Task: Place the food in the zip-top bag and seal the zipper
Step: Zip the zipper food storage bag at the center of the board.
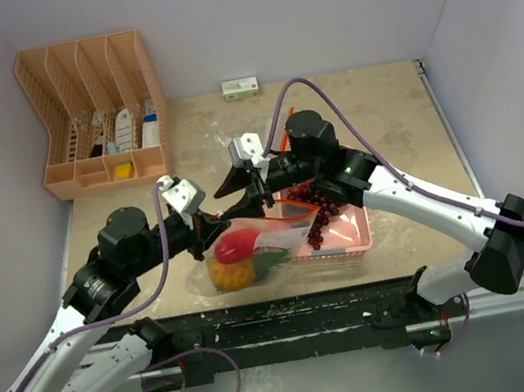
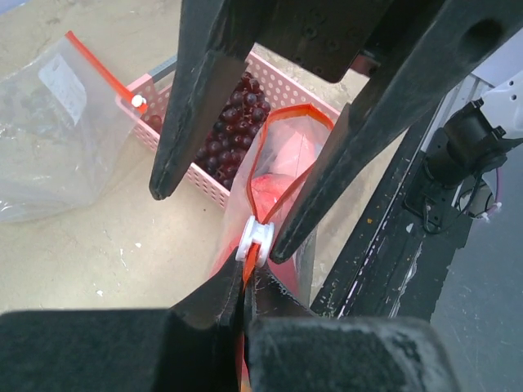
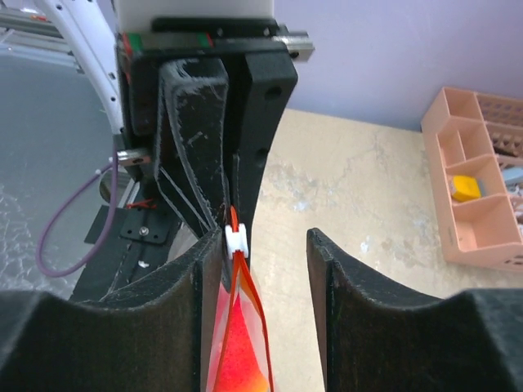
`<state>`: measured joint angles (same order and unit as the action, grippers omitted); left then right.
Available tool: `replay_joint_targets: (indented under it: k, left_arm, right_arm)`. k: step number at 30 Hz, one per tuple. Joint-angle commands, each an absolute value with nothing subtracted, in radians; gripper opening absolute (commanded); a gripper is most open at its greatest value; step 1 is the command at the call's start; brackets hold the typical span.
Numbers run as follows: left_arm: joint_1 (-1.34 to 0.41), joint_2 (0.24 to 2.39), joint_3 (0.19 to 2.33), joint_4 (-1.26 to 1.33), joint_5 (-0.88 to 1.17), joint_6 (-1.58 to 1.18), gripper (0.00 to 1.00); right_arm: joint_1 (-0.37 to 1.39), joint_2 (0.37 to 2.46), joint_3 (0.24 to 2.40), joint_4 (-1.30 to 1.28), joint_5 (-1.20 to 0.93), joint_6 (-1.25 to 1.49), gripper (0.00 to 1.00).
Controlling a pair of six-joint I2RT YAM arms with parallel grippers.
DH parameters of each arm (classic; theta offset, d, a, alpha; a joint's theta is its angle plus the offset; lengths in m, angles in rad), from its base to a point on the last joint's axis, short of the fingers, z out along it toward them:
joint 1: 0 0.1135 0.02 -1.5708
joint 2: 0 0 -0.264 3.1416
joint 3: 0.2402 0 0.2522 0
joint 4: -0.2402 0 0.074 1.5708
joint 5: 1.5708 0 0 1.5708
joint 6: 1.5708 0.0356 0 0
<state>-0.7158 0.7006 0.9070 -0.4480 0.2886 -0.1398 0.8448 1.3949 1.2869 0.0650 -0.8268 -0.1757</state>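
Observation:
The zip-top bag [image 1: 252,256] hangs from my left gripper above the table's front and holds a red piece [image 1: 235,244] and the orange pineapple [image 1: 232,274]. My left gripper [image 2: 245,282] is shut on the bag's orange zipper strip [image 2: 286,188], just below the white slider [image 2: 255,239]. My right gripper [image 3: 263,245] is open, with its fingers on either side of the slider [image 3: 235,238], the left finger right against it. Dark purple grapes [image 1: 323,207] lie in the pink tray [image 1: 356,240] beside the bag. From above, the two grippers meet over the bag's left end [image 1: 213,215].
A second, empty clear bag [image 2: 57,122] with a red zipper lies beyond the tray. A peach-coloured organizer [image 1: 95,114] stands at the back left. A small white box [image 1: 240,87] sits against the back wall. The black front rail [image 2: 384,245] is close to the bag.

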Motion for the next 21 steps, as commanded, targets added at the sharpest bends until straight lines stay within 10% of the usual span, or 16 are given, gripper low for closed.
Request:
replay_joint_targets:
  k: [1, 21]
  left_arm:
    - [-0.714, 0.678, 0.933, -0.411, 0.296, -0.163, 0.00]
    - [-0.714, 0.652, 0.907, -0.387, 0.272, -0.179, 0.00]
  right_arm:
    - [0.846, 1.350, 1.300, 0.176, -0.916, -0.151, 0.46]
    - [0.845, 1.413, 1.350, 0.140, -0.931, -0.120, 0.40]
